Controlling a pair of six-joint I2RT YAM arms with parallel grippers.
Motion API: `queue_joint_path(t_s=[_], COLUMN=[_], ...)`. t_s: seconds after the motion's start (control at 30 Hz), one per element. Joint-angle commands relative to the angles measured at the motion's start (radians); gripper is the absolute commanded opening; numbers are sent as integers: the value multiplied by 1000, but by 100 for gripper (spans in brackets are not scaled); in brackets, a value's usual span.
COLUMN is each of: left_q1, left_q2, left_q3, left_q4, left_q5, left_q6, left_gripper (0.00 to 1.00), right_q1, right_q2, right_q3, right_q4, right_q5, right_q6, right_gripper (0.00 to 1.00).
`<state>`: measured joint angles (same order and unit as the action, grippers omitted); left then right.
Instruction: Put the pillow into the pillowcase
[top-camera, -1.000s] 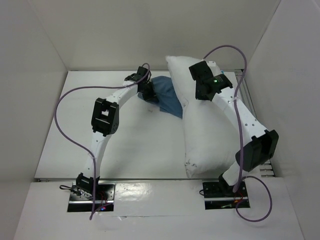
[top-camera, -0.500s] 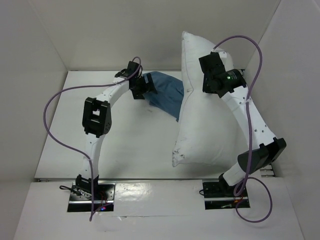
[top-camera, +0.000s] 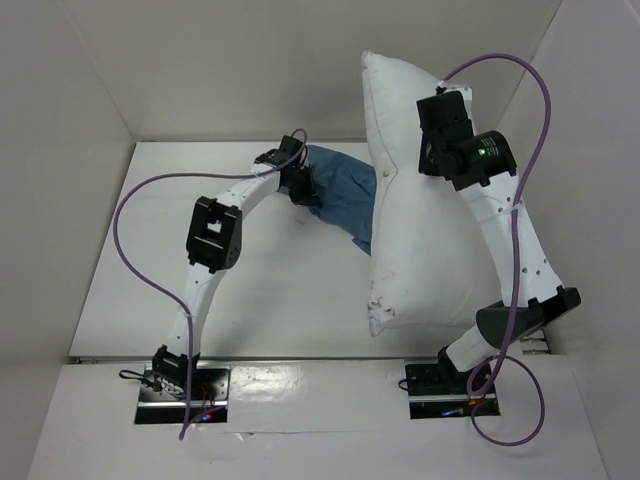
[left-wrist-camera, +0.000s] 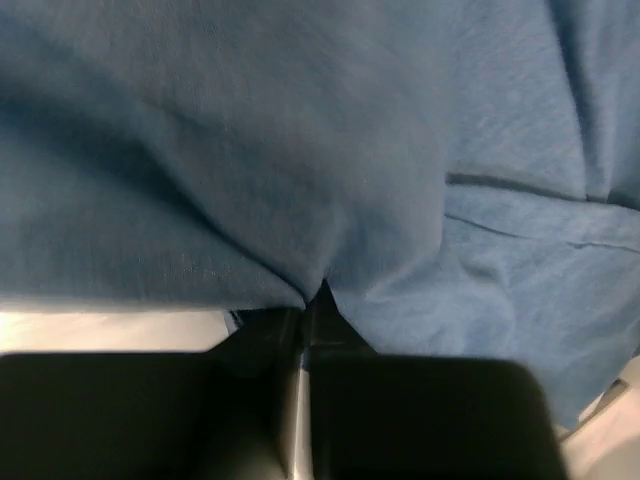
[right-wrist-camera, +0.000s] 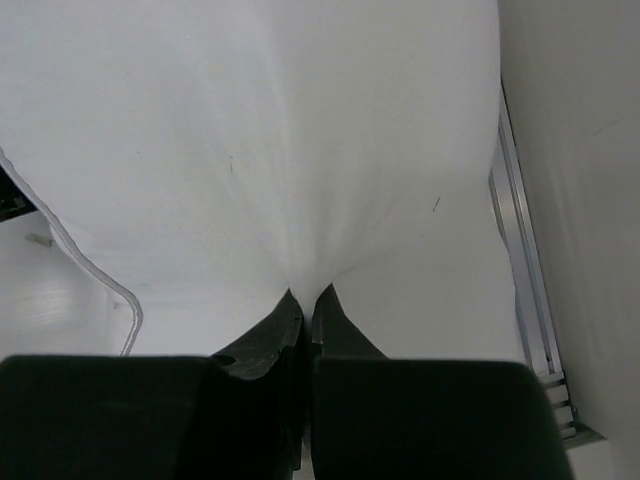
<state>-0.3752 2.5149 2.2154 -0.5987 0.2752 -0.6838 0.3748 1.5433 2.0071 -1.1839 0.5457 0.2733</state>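
Two hands pinch shut: the right hand (right-wrist-camera: 305, 300) on the pillow (top-camera: 415, 230), the left hand (left-wrist-camera: 312, 300) on a fold of the pillowcase (top-camera: 345, 195). Hoisted higher over the last second, the pillow hangs tall, its near corner low by the white surface (top-camera: 280, 300). The pillowcase bunches against the pillow's left edge, seemingly unopened, so insertion looks yet to start. Beyond the pillow stand plain white walls (top-camera: 230, 70).

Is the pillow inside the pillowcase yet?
No, the whole pillow shows bare white, lifted up beside the blue pillowcase, which is bunched at its left edge.
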Motion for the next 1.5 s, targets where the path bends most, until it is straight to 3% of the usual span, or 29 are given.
queue_joint_path(t_s=[0.0,0.27,0.43,0.6,0.7,0.73,0.77,0.8,0.83,0.9,1.07,1.13,1.23,1.37,1.47], left_q1=[41,244,372,418,418,408,395,395,366,332,125,78,52,113,133], left_q2=[-49,-546,-757,-834,-849,-849,-849,-849,-849,-849,-757,-711,-697,-697,-697], left_q3=[1,-331,-480,-479,-410,-358,-340,-321,-280,-258,-227,-197,-197,-195,-195], left_q4=[-18,5,-15,-47,-67,-84,-93,-110,-124,-133,-142,-171,-171,-161,-161], left_q5=[73,-10,-8,1,38,38,48,48,48,48,80,81,-13,5,16], left_q6=[10,90,86,95,104,104,104,121,121,132,155,165,141,132,132], left_gripper=[0,0,0,0,0,0,0,0,0,0,0,0,0,0,0], right_q1=[-5,-5,-14,-14,-14,-14,-4,9,22,52,79,114,147,138,99], right_q2=[-54,-43,-34,-16,3,46,72,90,90,81,48,38,38,29,50], right_q3=[48,42,-2,-189,-416,-427,-398,-368,-331,-300,-235,-280,-436,-661,-712], right_q4=[69,58,58,137,283,283,238,237,237,288,345,404,478,546,531], right_q5=[36,69,94,82,73,72,36,24,13,-50,-272,-374,-499,-489,-357], right_q6=[-34,-66,-66,-75,-88,-60,-42,-25,-25,-25,43,81,130,167,193], right_gripper=[0,0,0,0,0,4,37,55,69,81,78,75,64,48,48])
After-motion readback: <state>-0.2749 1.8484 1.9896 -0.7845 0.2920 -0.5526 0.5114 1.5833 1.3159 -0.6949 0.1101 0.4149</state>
